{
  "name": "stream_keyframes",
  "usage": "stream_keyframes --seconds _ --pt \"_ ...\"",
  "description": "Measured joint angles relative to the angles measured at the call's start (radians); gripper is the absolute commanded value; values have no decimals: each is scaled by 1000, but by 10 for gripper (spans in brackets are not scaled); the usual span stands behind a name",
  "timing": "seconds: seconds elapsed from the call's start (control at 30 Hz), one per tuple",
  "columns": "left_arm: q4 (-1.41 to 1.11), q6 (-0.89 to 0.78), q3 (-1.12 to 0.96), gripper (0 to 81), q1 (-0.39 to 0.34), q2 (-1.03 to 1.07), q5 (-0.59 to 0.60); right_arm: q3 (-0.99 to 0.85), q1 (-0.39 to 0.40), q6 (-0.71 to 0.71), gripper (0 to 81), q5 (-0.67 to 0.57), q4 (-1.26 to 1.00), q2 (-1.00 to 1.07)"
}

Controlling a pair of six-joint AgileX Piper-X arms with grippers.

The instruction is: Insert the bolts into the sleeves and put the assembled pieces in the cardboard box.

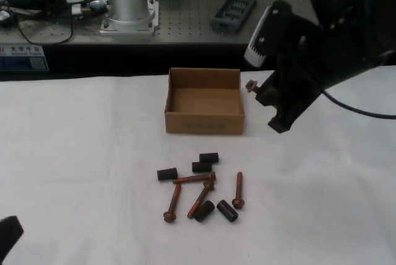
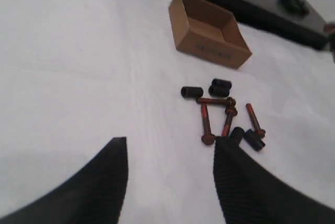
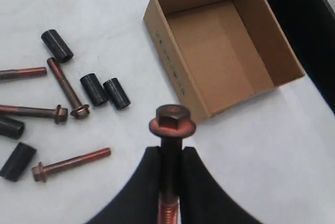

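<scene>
Right fingers (image 3: 141, 192) pinch bolt (image 3: 171, 122); left fingers (image 2: 99, 187) apart.

The bolts (image 1: 174, 202) are copper-red, the sleeves (image 1: 167, 174) plain black, the cardboard box (image 1: 204, 118) brown, the surface (image 1: 74, 153) white, the right claw (image 3: 170, 152) black.

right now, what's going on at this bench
The right gripper is shut on a bolt, held up beside the cardboard box, which has nothing in it. The left gripper is open and holds nothing, low over the white cloth. Four more bolts and five sleeves lie loose on the cloth in front of the box; none of those looks assembled.
</scene>
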Motion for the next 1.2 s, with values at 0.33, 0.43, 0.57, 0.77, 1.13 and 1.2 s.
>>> stream_keyframes --seconds 0.33,0.43,0.57,0.77,1.13,1.2 --pt "13 374 -340 375 -2 641 186 3 0 99 20 -1 277 -160" --pt "13 436 -402 375 -13 739 193 3 0 116 20 -1 297 -191" --pt "10 561 -518 375 -66 928 197 9 0 168 20 -3 318 -275" --pt "6 748 -603 375 -132 1079 134 106 0 207 20 -6 280 -365" --pt "-14 1038 -764 375 -201 1357 25 400 0 242 20 -1 242 -507" --pt "-20 1060 -801 375 -207 1407 22 412 0 242 20 1 242 -517"
